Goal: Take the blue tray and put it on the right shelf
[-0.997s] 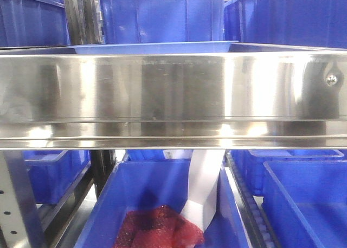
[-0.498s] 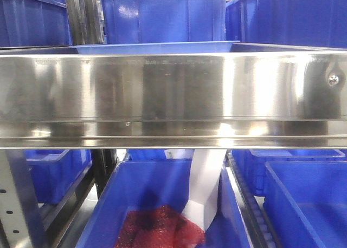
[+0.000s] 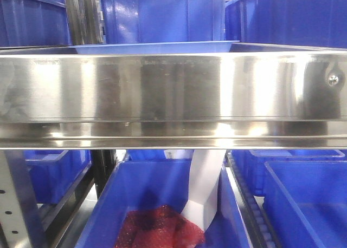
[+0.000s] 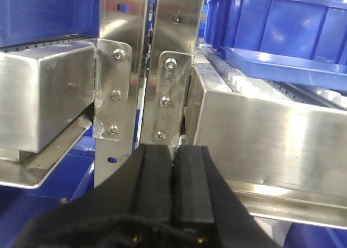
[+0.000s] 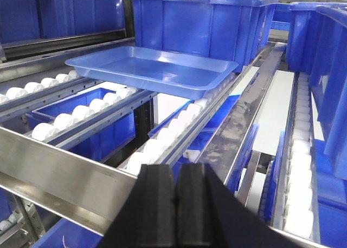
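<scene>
Two grippers pressed shut, pads together, nothing clamped: left gripper (image 4: 173, 191) low in left wrist view, facing riveted grey uprights (image 4: 122, 69); right gripper (image 5: 174, 196) low in right wrist view, above front rail, well apart from blue tray (image 5: 154, 69).

Blue tray resting flat on white roller tracks (image 5: 162, 142) of right shelf (image 3: 173, 91), set back from front edge. Sits just ahead of deep blue bin (image 5: 200, 23); contact between the two not resolvable. Tray interior bare, glossy.

From front camera: only tray rim (image 3: 157, 46) visible above wide steel front rail, left of centre. Screw (image 3: 333, 80) near rail's right end.

Below rail: lower blue bin (image 3: 162, 204) holding red mesh (image 3: 160, 229) and white strip (image 3: 206, 188) leaning upright.

More blue bins at right side (image 5: 325, 69) and left rear (image 5: 65, 10).
</scene>
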`<act>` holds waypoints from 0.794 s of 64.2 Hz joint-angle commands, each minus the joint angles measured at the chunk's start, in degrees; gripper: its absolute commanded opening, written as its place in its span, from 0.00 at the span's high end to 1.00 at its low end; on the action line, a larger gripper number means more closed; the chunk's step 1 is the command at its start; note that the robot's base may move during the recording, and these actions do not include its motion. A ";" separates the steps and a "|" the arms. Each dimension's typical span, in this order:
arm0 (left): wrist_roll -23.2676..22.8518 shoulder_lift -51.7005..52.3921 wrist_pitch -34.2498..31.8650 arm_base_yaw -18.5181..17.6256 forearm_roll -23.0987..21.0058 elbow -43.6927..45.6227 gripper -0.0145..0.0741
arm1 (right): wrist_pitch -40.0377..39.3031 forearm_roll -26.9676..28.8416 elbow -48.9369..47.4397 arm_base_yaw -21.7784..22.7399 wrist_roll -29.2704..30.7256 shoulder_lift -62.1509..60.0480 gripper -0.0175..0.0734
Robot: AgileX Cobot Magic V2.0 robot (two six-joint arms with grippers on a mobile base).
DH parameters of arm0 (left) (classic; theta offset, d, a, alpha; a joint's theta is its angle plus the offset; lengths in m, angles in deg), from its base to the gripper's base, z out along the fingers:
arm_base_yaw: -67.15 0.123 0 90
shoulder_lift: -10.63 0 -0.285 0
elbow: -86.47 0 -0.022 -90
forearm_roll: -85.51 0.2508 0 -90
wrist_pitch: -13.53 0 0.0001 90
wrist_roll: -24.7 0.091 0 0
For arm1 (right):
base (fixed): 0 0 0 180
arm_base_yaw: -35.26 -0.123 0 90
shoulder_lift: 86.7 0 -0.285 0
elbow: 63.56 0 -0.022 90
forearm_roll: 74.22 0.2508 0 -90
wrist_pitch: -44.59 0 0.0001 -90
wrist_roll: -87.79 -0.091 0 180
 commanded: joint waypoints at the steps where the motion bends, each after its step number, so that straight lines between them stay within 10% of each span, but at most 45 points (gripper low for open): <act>1: -0.07 0.76 -5.62 0.10 -0.03 -1.76 0.89 | -5.64 -0.97 -1.67 -0.06 0.67 0.35 0.75; 51: -0.07 0.76 -5.62 0.10 -0.03 -1.76 0.89 | -7.46 0.06 1.11 4.70 2.65 -0.41 0.75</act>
